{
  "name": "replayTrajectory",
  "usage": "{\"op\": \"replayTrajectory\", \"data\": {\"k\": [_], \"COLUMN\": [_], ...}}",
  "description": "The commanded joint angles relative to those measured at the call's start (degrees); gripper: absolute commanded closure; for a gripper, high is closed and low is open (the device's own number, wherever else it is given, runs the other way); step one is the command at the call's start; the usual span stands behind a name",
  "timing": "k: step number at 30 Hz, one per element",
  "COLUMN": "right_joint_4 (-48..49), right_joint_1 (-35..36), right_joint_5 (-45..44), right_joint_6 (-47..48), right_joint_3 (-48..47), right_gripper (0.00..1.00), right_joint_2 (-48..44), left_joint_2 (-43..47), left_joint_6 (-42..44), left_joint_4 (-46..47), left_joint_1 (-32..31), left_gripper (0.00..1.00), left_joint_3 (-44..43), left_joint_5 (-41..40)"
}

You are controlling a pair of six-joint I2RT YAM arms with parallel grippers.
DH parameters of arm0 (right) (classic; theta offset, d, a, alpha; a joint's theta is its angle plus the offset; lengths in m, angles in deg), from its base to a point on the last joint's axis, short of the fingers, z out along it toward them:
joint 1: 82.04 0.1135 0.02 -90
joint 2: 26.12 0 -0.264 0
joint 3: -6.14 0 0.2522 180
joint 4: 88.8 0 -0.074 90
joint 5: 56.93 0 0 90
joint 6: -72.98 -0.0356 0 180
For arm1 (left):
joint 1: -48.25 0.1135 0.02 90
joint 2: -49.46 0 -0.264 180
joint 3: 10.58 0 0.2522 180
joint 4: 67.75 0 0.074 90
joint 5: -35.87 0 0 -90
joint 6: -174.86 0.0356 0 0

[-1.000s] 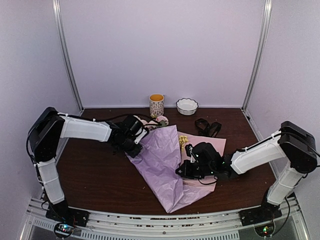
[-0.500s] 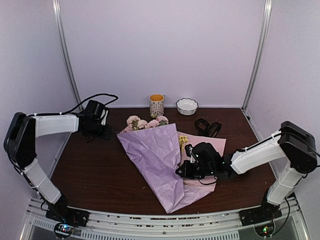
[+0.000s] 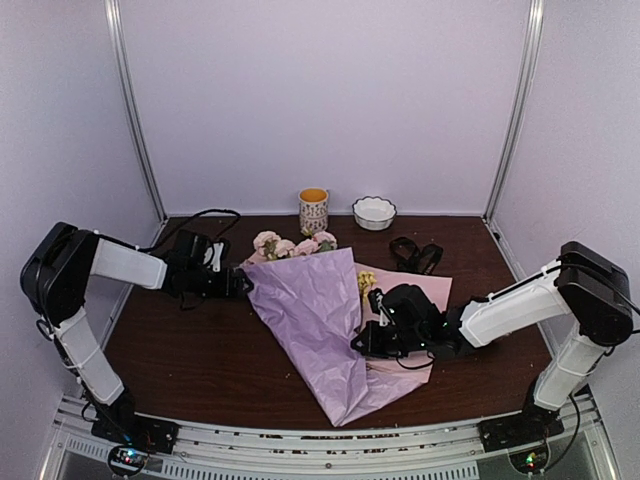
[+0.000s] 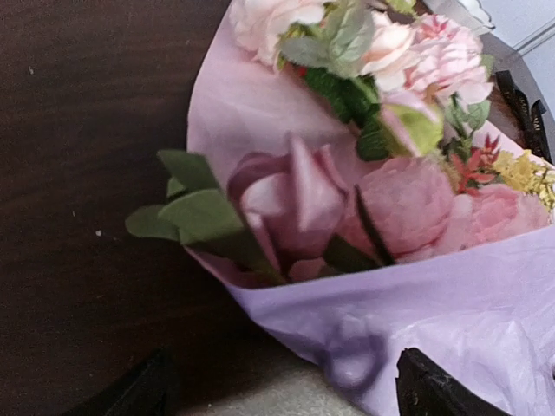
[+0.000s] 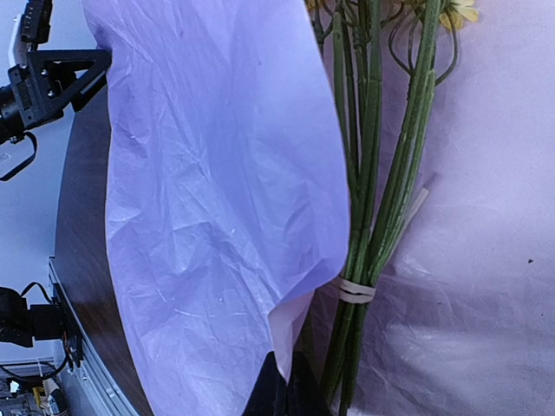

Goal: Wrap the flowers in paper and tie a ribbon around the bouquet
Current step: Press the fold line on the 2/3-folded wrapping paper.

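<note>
Lilac paper (image 3: 310, 320) lies folded over the flowers (image 3: 295, 244) at mid-table (image 3: 190, 350), with the heads projecting toward the far edge. Left claw (image 3: 238, 283) is spread wide at the paper's left edge (contact cannot be told). Right claw (image 3: 365, 340) is pressed together, pinching the paper's folded edge beside the banded stems (image 5: 364, 199). Ribbon (image 3: 415, 255) lies apart, farther back.

top: fixed high behind the arm bases (image 3: 135, 430), tilted down over the whole desk (image 3: 200, 350) to the back wall (image 3: 320, 100) | left wrist: low, very near, facing flowers (image 4: 399, 204) and paper (image 4: 468, 312) rim | right wrist: close, looking along stems (image 5: 368, 173) beside the paper fold | shared: all three see paper and flowers
</note>
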Motion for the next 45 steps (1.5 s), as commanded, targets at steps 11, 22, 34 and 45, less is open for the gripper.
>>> {"op": "replayTrajectory", "data": {"k": [11,22,34,45], "right_joint_4": [0.3,-0.7,3.0,-5.8], "right_joint_1": [0.6,0.6,1.8,7.5], "right_joint_5": [0.3,1.4,4.8,1.0], "right_joint_6": [1.9,4.4,4.0,3.8], "right_joint_3": [-1.2,-2.5,-1.9,-1.3], "right_gripper": [1.0,1.0,0.81,0.7], "right_joint_2": [0.2,0.0,-0.9,-6.1], "left_joint_2": [-9.1,-9.0,-7.6,-7.0], "left_joint_6": [-4.3,-6.6,-6.1,-5.7], "left_joint_4": [14.2,19.4,20.3,20.2], "left_joint_1": [1.1,1.1,1.1,1.1], "left_gripper": [0.17,0.8,1.0,1.0], "left_joint_3": [-2.5,-0.9,0.9,1.4], "left_joint_5": [10.3,11.0,10.2,9.4]}}
